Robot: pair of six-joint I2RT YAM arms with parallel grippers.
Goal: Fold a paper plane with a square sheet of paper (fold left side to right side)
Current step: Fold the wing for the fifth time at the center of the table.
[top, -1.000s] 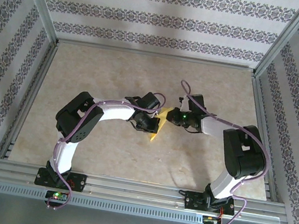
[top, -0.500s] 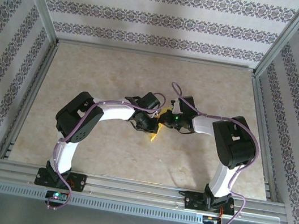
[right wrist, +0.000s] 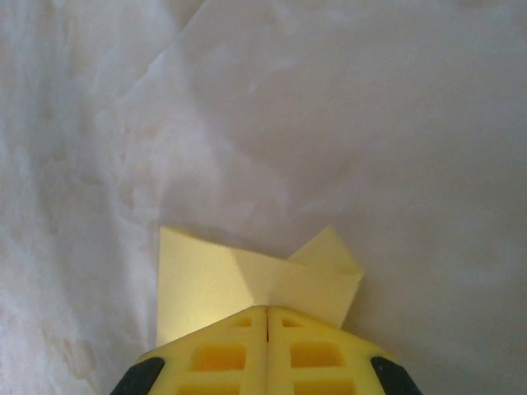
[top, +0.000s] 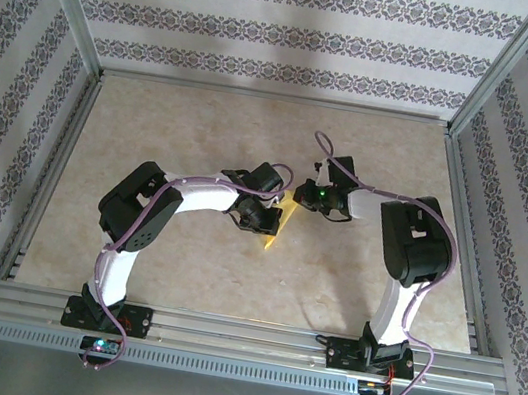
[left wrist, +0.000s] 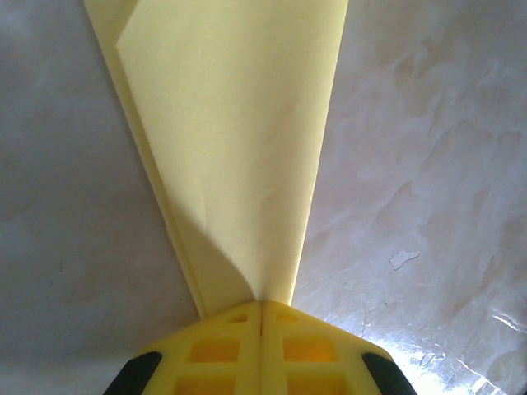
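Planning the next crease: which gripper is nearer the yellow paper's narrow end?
Left. The left gripper sits at the paper's narrow end; the right gripper sits at its wide end.

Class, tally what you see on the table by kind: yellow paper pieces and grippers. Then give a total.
Paper: 1
Grippers: 2 (left gripper, right gripper)
Total: 3
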